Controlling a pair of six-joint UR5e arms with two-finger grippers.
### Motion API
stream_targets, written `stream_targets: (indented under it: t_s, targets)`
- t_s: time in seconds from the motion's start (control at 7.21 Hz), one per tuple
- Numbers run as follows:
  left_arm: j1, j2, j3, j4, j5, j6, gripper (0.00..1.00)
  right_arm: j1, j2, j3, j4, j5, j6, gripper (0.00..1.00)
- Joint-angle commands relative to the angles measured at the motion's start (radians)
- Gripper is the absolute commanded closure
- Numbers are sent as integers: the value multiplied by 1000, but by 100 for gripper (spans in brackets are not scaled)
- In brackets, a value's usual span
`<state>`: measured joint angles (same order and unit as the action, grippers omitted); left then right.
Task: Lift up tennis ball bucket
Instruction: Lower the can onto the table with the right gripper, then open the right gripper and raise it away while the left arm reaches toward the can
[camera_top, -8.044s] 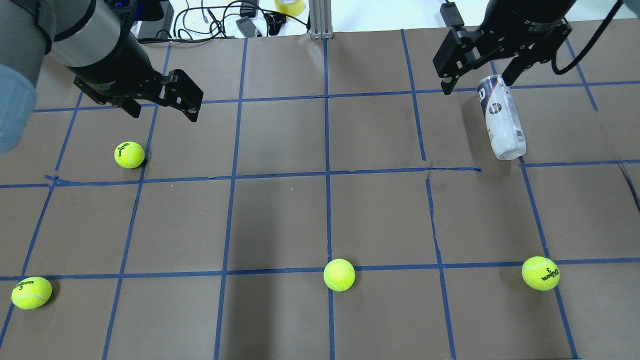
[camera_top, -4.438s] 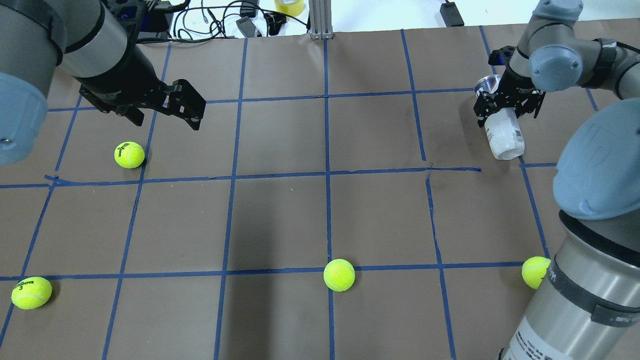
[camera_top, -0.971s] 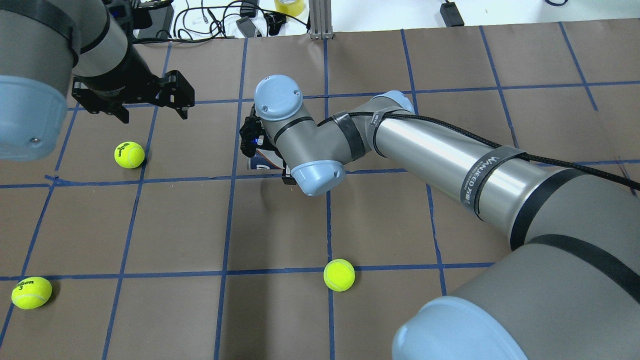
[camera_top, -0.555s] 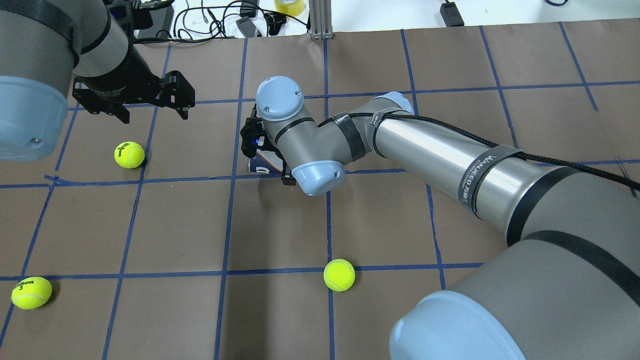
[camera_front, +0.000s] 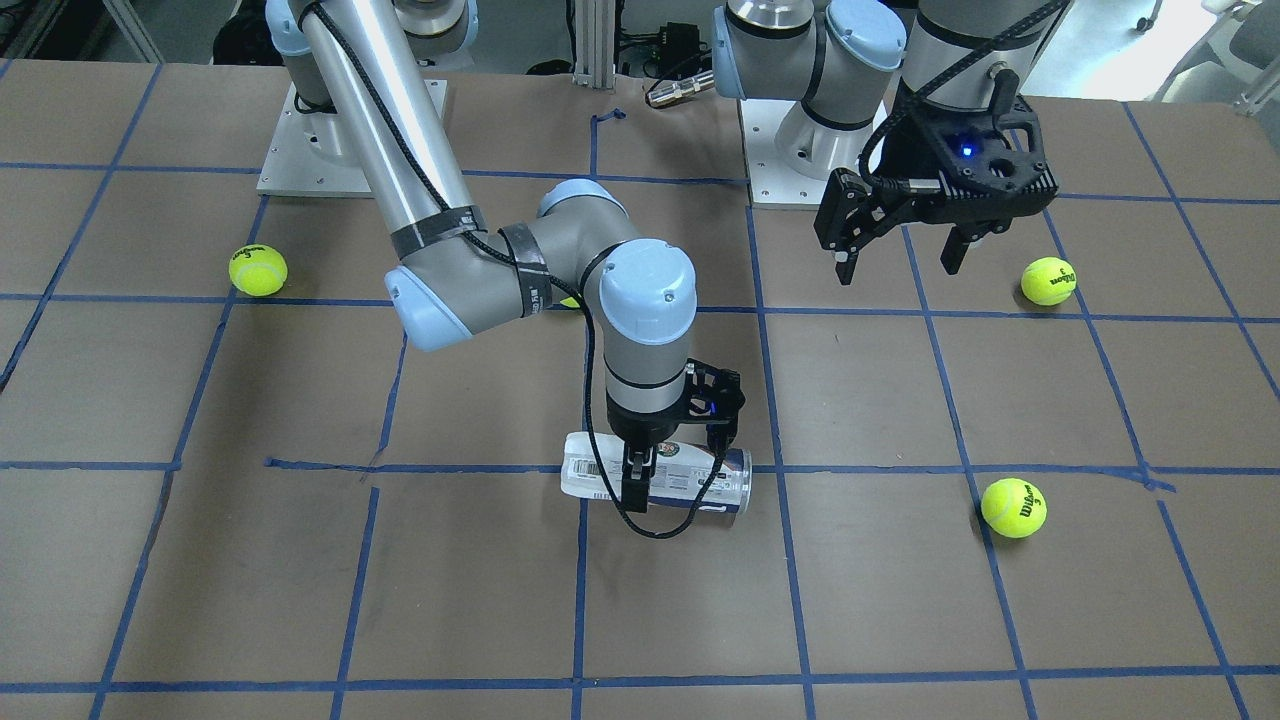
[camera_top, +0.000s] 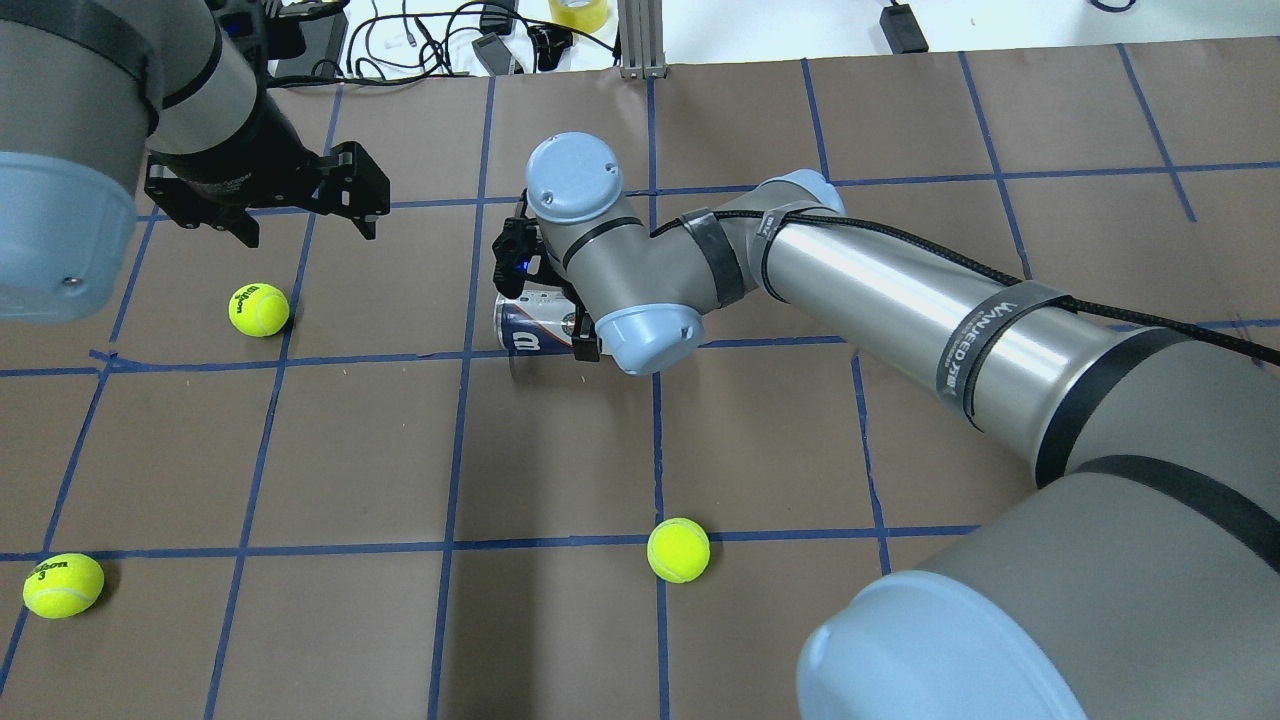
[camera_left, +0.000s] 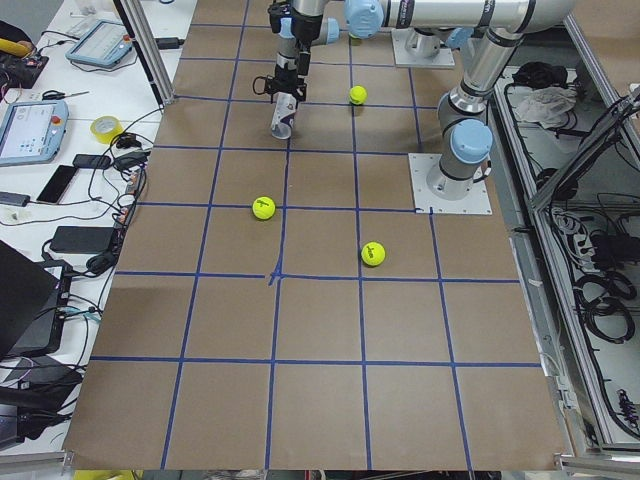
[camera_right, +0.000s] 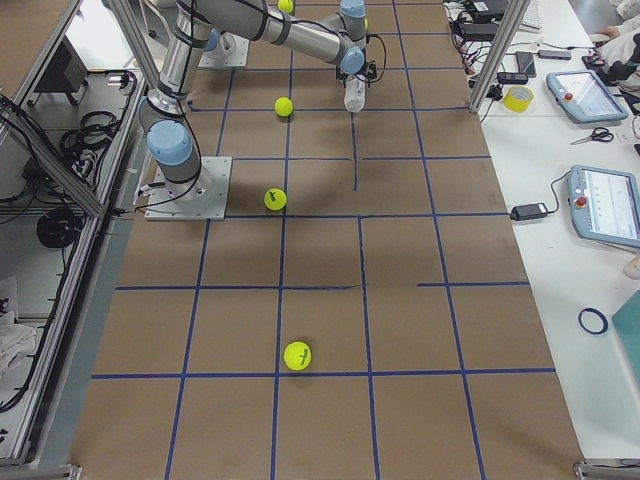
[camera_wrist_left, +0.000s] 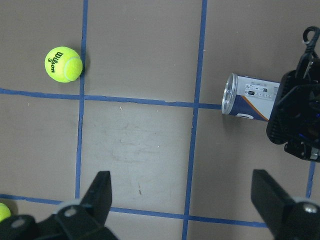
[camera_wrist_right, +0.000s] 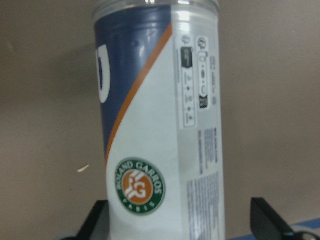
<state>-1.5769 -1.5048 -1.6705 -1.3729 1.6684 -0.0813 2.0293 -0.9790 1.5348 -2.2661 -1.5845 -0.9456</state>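
The tennis ball bucket (camera_front: 600, 478) is a clear tube with a white and navy label. It lies on its side on the brown table (camera_front: 460, 600), left of centre in the overhead view (camera_top: 525, 325). My right gripper (camera_front: 675, 472) points down over its middle. Its fingers straddle the tube, spread wide. In the right wrist view the tube (camera_wrist_right: 155, 125) fills the space between the fingers (camera_wrist_right: 267, 217), with a gap on the right side. My left gripper (camera_top: 305, 228) is open and empty, hanging above the table to the tube's left. It sees the tube's metal rim end (camera_wrist_left: 247, 96).
Several yellow-green tennis balls lie on the table: one under my left gripper (camera_top: 259, 309), one at the near left edge (camera_top: 63, 585), one near centre front (camera_top: 678, 549). Cables and devices sit past the far edge (camera_top: 480, 40). My right arm (camera_top: 900, 310) spans the table's right half.
My right arm carried the tube from the far right of the table to left of centre. Over the last second its wrist shifted slightly right, so more of the tube shows.
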Motion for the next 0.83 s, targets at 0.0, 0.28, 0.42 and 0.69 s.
stream_targets:
  t_s: [0.0, 0.28, 0.42, 0.69]
  targets:
    - [0, -2, -2, 0, -4, 0, 0, -96, -123, -1, 176, 75, 4, 0]
    - [-2, -21, 1, -6, -22, -2, 0, -246, -248, -1, 383, 165, 1, 0]
    - [0, -59, 8, -2, -124, 1, 0, -317, -332, 1, 507, 166, -5, 0]
    - [0, -158, -3, 49, -167, 37, 0, -410, -520, 8, 767, 149, 28, 0]
